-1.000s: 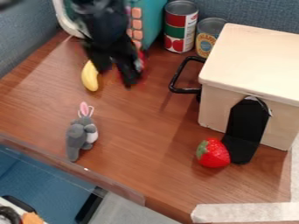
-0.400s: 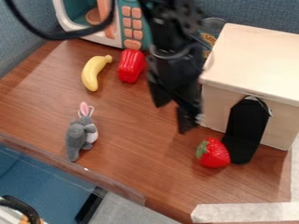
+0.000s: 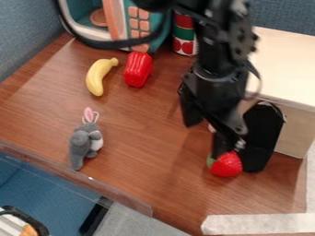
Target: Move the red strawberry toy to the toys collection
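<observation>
The red strawberry (image 3: 226, 166) lies on the wooden table at the lower right, beside the foot of a black bracket. My gripper (image 3: 205, 134) hangs just up and left of it with its fingers apart; the right finger overlaps the strawberry's green top in the view, and whether they touch I cannot tell. Nothing is between the fingers. A grey toy rabbit (image 3: 85, 142) with pink ears lies at the left, near the table's front edge.
Behind are a yellow banana (image 3: 98, 77), a red pepper (image 3: 137, 69), a teal toy microwave (image 3: 135, 23) and a can (image 3: 184, 39). A wooden box (image 3: 289, 69) with the black bracket (image 3: 263, 133) stands at the right. Tape (image 3: 258, 224) marks the front right.
From over the pepper at the back, my gripper has come forward and to the right, down to the strawberry. The banana and pepper are uncovered now. The strawberry and rabbit have stayed put.
</observation>
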Available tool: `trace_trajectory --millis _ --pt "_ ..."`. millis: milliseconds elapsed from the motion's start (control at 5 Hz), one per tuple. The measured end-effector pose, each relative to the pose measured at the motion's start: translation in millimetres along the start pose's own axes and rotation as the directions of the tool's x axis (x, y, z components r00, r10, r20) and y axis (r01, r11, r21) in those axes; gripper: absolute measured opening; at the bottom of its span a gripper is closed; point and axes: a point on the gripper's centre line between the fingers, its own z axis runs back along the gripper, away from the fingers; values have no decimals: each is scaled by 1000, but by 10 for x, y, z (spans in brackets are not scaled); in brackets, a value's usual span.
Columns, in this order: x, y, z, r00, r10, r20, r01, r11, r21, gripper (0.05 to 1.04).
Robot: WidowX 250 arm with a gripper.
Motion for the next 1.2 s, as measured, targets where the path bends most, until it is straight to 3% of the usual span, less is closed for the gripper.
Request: trace_trajectory --millis 600,1000,1200 --pt "346 -2 -272 998 55 -5 -55 998 13 1001" --pt "274 -38 -349 999 44 -11 -44 998 46 1001" --pt "230 -31 -361 999 29 29 -32 996 84 1001"
